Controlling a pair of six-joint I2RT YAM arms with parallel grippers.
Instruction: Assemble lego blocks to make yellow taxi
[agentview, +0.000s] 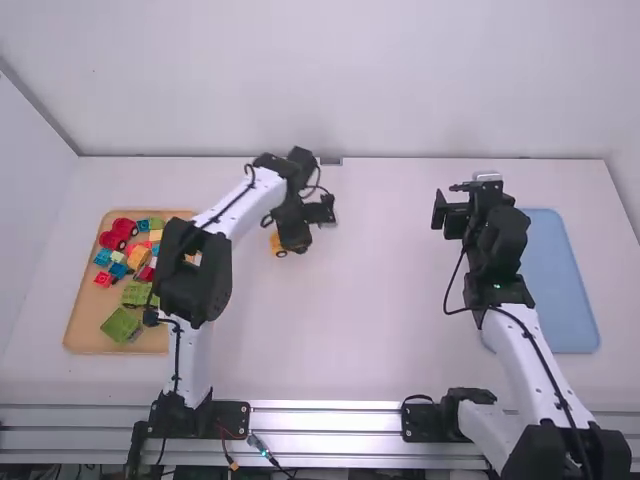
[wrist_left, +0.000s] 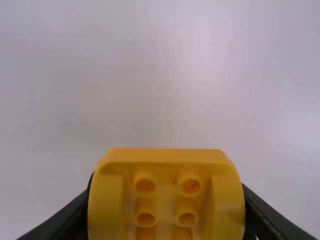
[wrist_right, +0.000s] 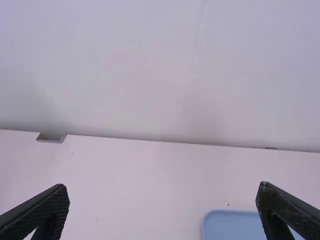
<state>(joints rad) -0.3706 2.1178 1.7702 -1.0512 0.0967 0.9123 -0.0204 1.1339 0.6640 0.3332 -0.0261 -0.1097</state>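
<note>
Block (wrist_left: 166, 167): yellow, between the left pincer's fingers, its round hollow studs facing the wrist camera (four of them show plainly).
Left pincer (agentview: 293, 236): closed onto the block, its two fingers held apart by the block's width; whether the block touches the table, I cannot tell.
Table (agentview: 345, 300): white, below and around the left pincer.
Tray (agentview: 86, 325): tan, left of the left pincer, well apart from it; on it lie loose blocks (agentview: 138, 258) in yellow, blue, red and green (some partly covered by the arm), with a red car (agentview: 118, 235) at the far left and a flat green plate (agentview: 121, 324) nearer the arm's base.
Right pincer (agentview: 489, 197): well right of the left pincer, fingers spread wide, nothing between them.
Mat (agentview: 560, 290): pale blue, just right of the right pincer.
Wall (agentview: 345, 80): white, beyond both pincers.
</note>
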